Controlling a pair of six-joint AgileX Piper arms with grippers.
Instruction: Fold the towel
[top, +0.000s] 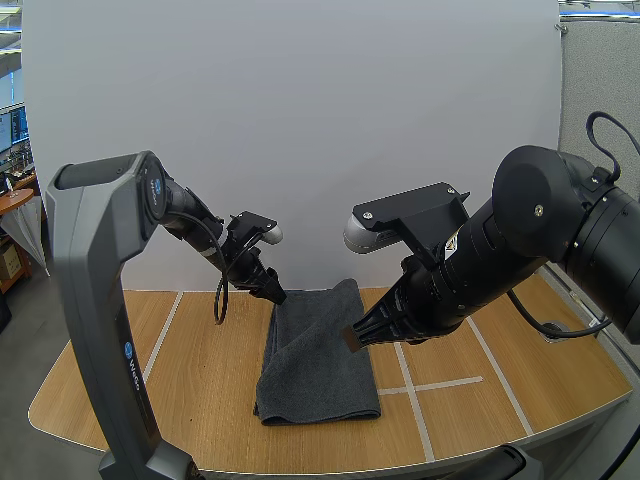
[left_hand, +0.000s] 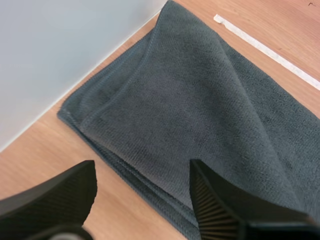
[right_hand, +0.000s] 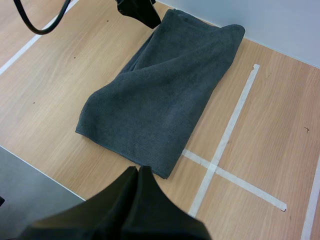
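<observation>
Left end effector (top: 272, 292): open and empty. It is poised over the towel's (top: 320, 350) far-left corner, about 11 o'clock on the cloth, with 12 o'clock pointing away from the arm bases. In the left wrist view the fingers (left_hand: 215, 200) straddle the layered edge. I cannot tell whether they touch it.

Right end effector (top: 355, 338): closed into a single wedge, holding nothing. It hangs above the cloth's right edge, near 3 o'clock.

Towel: dark grey terry, lying mid-worktop as a long strip running from 12 to 6 o'clock. It looks already doubled, with stacked hems along the 9 o'clock side and a soft ridge across the top layer.

Handling, as judged: light and limp, and it should not be slippery. It will probably sag and drag rather than keep its shape, and the layers may slide apart if only one is pinched.

Where to hold, as judged: the far corners at 11 and 1 o'clock, taking all the hems together.

Worktop (top: 200, 380): pale wood.

Tape lines (top: 440, 385): white, crossing near the towel's 4 o'clock corner.
</observation>
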